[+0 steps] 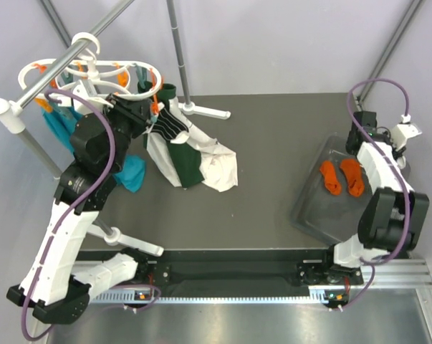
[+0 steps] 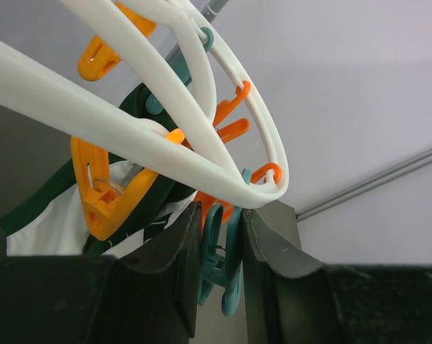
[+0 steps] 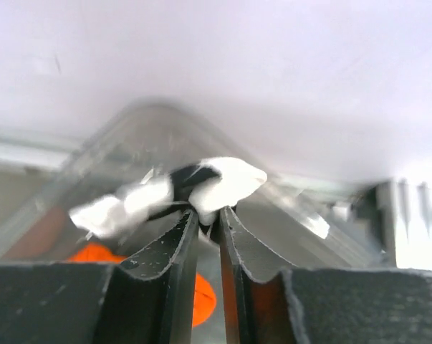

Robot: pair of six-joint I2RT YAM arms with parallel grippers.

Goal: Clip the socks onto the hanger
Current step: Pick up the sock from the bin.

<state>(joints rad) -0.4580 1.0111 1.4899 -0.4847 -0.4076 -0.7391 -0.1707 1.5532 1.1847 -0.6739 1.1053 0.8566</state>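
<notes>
The left pincer (image 2: pixel 221 215) reaches up to the white hanger (image 2: pixel 201 168), hung on a grey rail (image 1: pixel 58 68) at the counter's (image 1: pixel 273 143) far left. It is clenched on a teal clip (image 2: pixel 219 265), probably squeezing it open for a sock. A dark striped sock (image 1: pixel 171 127) hangs just beside it. Far right, the right pincer (image 3: pixel 208 218) pinches a white-and-dark sock (image 3: pixel 226 179) at the corner of a clear tray (image 1: pixel 309 208), apparently to lift it. Two orange socks (image 1: pixel 332 177) lie in the tray.

No writing, label, brand or number is legible — not in any view.
</notes>
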